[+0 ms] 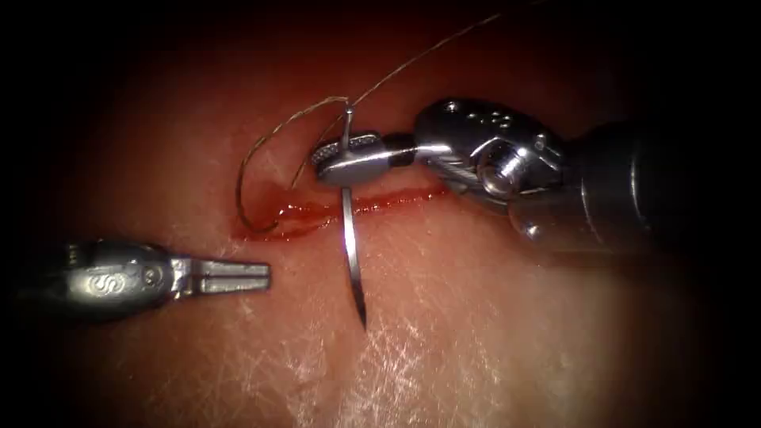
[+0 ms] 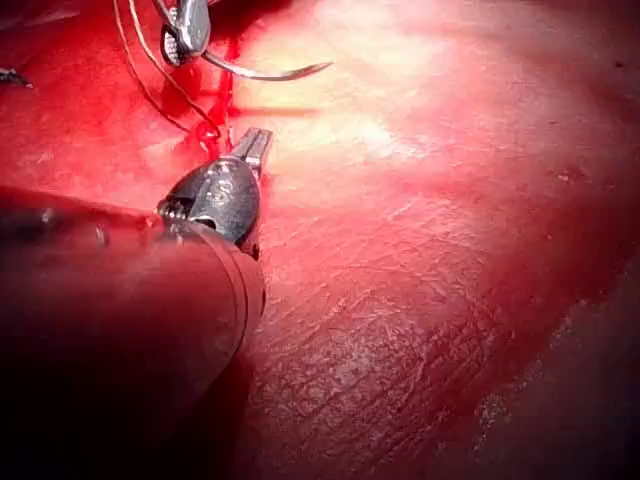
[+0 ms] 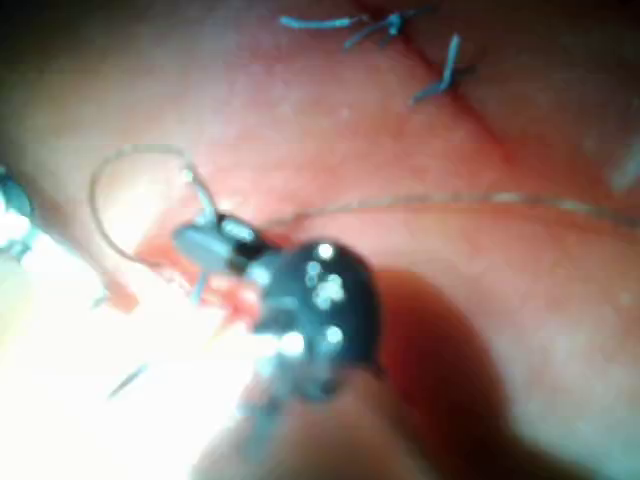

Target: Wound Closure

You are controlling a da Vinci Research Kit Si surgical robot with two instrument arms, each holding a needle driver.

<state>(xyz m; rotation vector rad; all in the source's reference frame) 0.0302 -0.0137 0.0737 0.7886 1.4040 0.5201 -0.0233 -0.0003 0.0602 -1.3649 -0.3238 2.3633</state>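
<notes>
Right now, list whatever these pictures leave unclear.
- Endoscope view: thread runs off the upper edge; its far end is cut off.
- Endoscope view: whether thread enters tissue at the cut; red fluid hides it.
- Right wrist view: right tool gripping needle; blurred.

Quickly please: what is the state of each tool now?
Left tool: shut, holding nothing, left of the needle.
Right tool: shut on the needle near its thread end; the needle's tip is free above the tissue.
</notes>
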